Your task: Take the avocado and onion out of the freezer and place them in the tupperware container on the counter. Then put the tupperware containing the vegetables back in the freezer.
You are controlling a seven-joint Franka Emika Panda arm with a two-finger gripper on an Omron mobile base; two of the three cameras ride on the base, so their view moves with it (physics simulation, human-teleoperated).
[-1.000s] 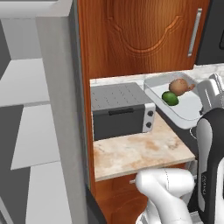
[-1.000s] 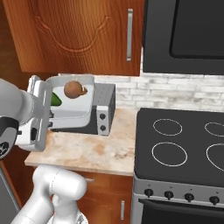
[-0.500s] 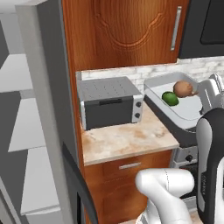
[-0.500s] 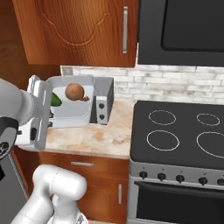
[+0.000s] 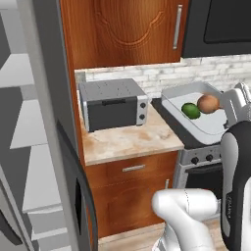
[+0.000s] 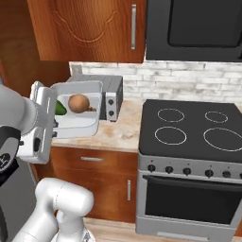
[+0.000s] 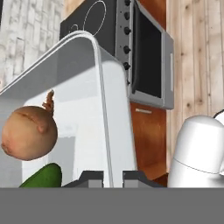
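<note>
Reddish-brown wall cabinets [image 6: 90,28] above a pale brick backsplash [image 6: 189,85]; black stovetop [image 6: 194,134] with 4 rings; wooden plank floor [image 7: 192,65].

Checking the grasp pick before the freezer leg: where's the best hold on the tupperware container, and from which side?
The low rim wall on the side facing the arm, where the gripper is shut on the tupperware container now, one finger either side. The thin upright rim fits narrow jaws, and the avocado and onion fill the middle, so pinching the edge seems safest.
</note>
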